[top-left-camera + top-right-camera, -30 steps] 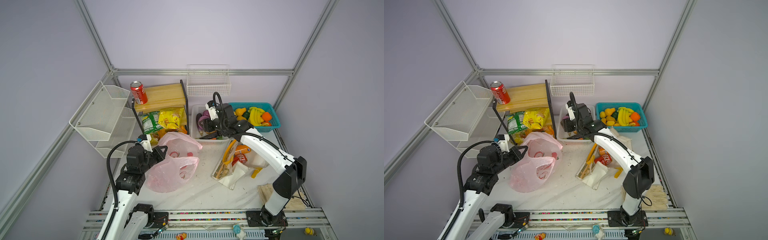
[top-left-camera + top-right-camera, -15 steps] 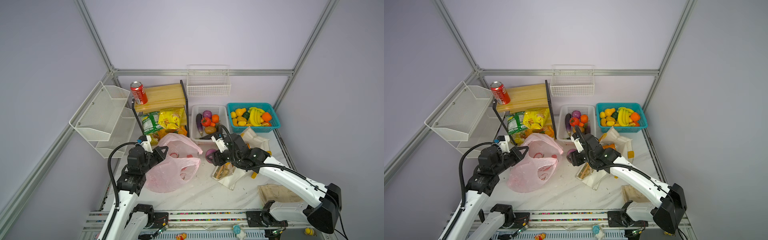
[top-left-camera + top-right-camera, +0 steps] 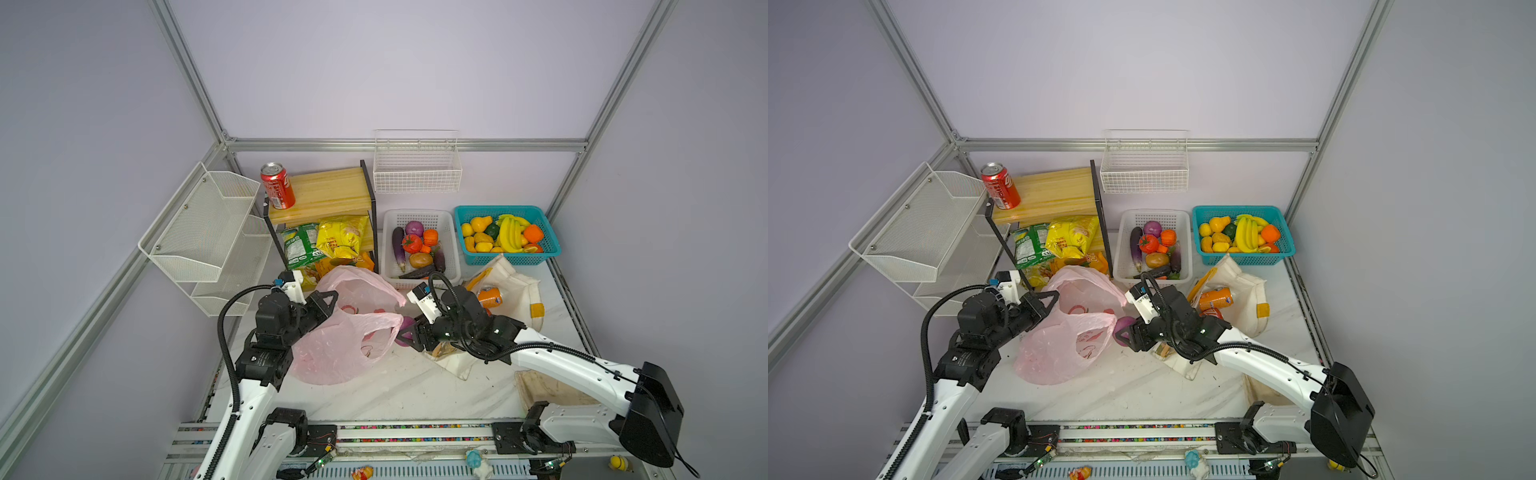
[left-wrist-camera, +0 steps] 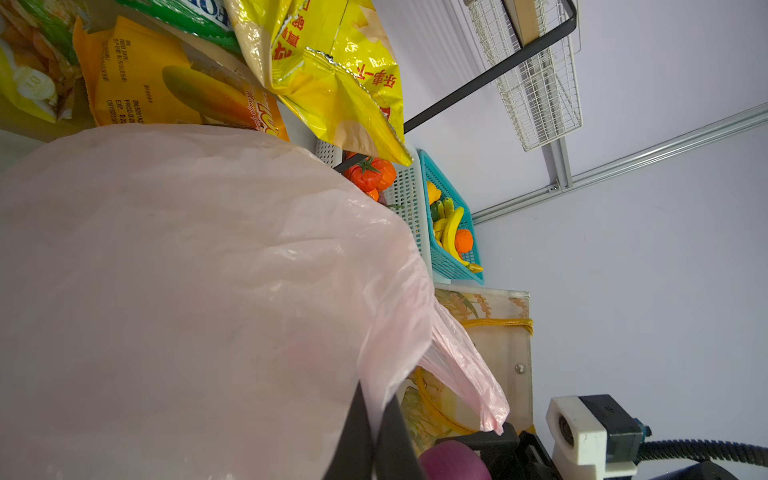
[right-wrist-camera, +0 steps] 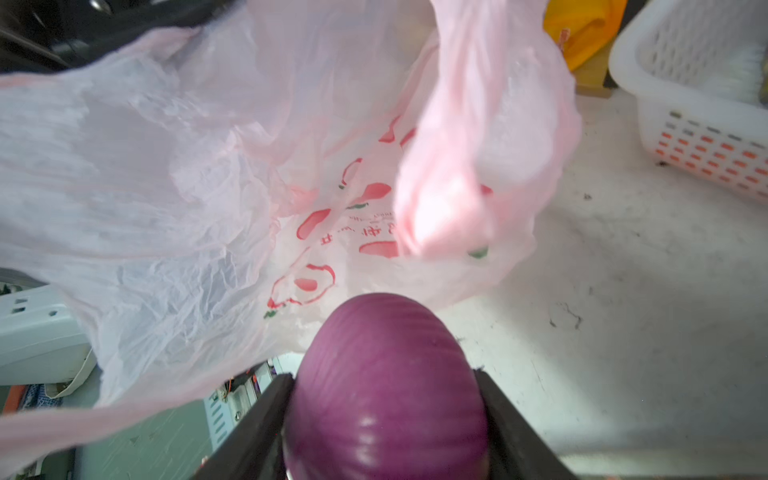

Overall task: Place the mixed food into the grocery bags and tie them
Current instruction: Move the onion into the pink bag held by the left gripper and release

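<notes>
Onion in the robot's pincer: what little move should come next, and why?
Probably a short push forward, carrying the onion into the pink bag. The right pincer is shut on the onion just outside the bag's mouth. The left pincer pinches the bag's rim and holds it up, so the mouth looks open toward the onion.

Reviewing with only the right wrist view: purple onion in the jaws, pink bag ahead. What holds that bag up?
Observer: The left gripper, shut on the pink bag at its upper edge.
Operator: Any cans packed?
Observer: An orange soda can lies in the mouth of the white tote.
Operator: Others?
Observer: A red cola can stands on the wooden shelf.
</notes>
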Controlling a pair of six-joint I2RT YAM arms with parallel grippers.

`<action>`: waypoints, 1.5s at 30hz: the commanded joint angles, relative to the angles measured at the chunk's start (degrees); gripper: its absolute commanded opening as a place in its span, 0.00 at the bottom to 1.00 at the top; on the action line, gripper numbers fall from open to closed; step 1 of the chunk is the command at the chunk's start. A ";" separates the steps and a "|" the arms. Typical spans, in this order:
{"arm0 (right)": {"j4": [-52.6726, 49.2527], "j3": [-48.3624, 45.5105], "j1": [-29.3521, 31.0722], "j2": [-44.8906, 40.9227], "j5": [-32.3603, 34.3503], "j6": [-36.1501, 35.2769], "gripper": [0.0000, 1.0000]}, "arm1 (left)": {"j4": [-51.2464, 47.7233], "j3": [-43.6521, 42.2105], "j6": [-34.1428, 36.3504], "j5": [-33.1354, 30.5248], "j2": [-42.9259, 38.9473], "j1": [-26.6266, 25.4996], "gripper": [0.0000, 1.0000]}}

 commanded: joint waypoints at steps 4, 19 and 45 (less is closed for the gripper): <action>17.83 3.22 0.38 7.29 7.03 4.64 0.45 | 3.32 -2.76 -0.09 3.24 -0.06 0.22 0.00; 23.68 14.97 4.03 29.82 12.10 14.49 0.51 | 11.54 -5.54 -1.85 14.05 3.14 0.05 0.00; 21.60 14.98 2.33 27.50 -11.43 10.31 0.78 | 15.23 -7.17 -1.36 13.56 4.07 0.57 0.00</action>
